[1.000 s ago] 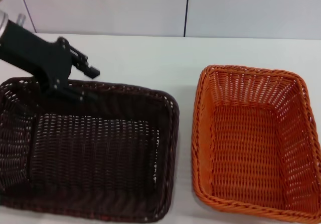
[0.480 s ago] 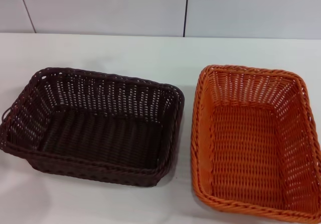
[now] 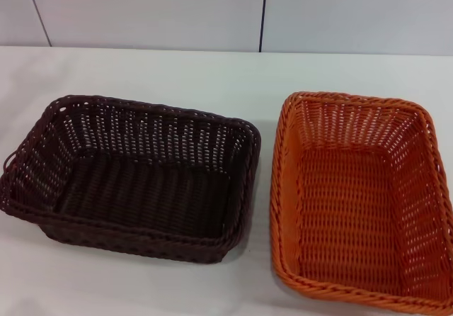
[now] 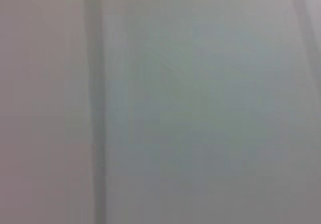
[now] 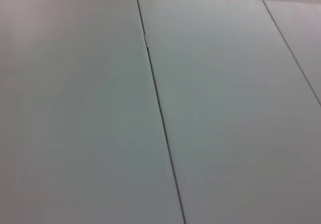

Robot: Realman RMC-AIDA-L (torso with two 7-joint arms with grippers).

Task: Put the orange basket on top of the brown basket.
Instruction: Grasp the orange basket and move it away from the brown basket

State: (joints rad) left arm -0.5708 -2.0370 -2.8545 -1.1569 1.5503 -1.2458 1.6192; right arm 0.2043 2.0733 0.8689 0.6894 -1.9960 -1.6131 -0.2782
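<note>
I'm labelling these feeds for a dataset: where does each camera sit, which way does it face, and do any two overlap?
Head view: on the robot's head, facing forward and down at the table, with the brown basket on the left, the orange basket on the right and a panelled wall behind. No arm shows.
Left wrist view: on the left wrist, facing a blurred pale surface with a dark vertical line. No gripper shows.
Right wrist view: on the right wrist, facing pale panels with a seam. No gripper shows.
Shared: possibly the seamed panels; neither wrist view shows a basket.

Narrow gap between brown basket (image 3: 134,178) and orange basket (image 3: 361,199)
</note>
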